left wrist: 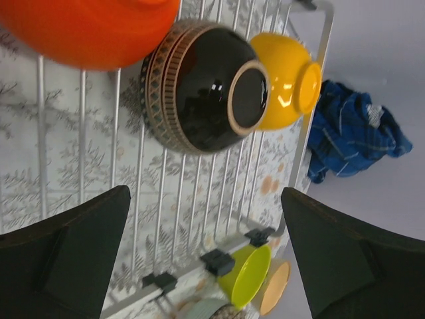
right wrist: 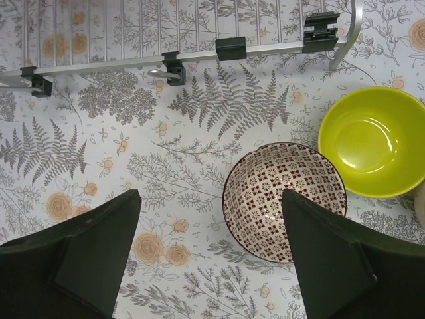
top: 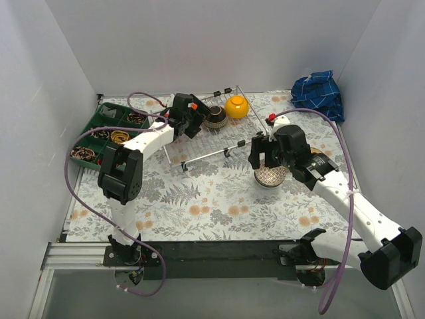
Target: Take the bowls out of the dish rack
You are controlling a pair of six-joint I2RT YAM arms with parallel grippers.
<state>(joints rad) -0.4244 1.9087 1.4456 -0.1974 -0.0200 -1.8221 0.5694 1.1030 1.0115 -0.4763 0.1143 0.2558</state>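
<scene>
The silver wire dish rack stands at the table's middle back. In the left wrist view an orange bowl, a black bowl with a brown patterned rim and a yellow bowl lie upside down on the rack. My left gripper is open and empty above the rack wires, near the black bowl and the yellow bowl. My right gripper is open and empty well above a red-patterned bowl that stands on the table in front of the rack.
A lime green bowl stands right of the patterned bowl, with a tan bowl beside it. A green compartment tray sits at the left. A blue cloth lies at the back right. White walls enclose the table.
</scene>
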